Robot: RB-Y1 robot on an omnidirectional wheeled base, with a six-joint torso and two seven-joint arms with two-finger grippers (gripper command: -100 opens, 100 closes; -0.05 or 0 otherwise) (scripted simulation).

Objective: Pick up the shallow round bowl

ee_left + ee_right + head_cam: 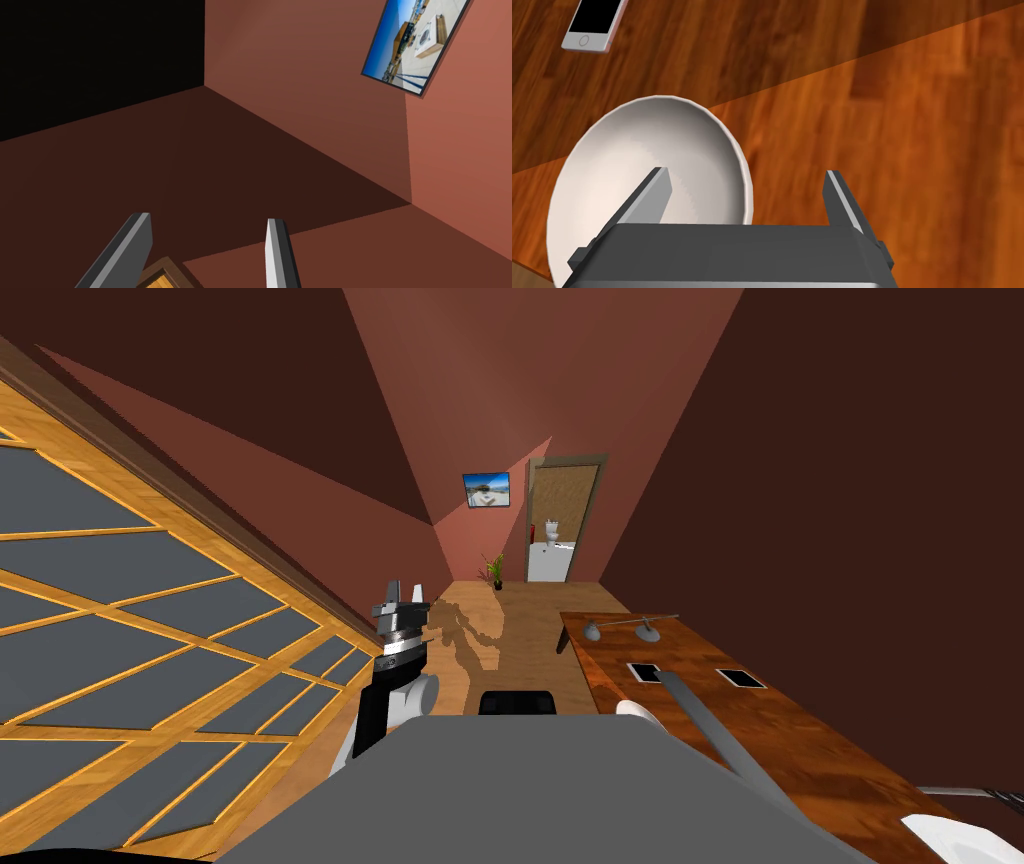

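The shallow round bowl is plain white and sits on a reddish wooden table, close to its edge. My right gripper hovers open just above it. One finger hangs over the bowl's hollow and the other over bare wood, so the rim lies between the two. Nothing is gripped. My left gripper is raised beside the window on my left, away from the table. Its fingers stand apart with nothing between them.
A white phone lies on the table beyond the bowl. The long table also carries two flat devices and desk lamps. A large wood-framed window fills my left. A plant and an open door stand far ahead.
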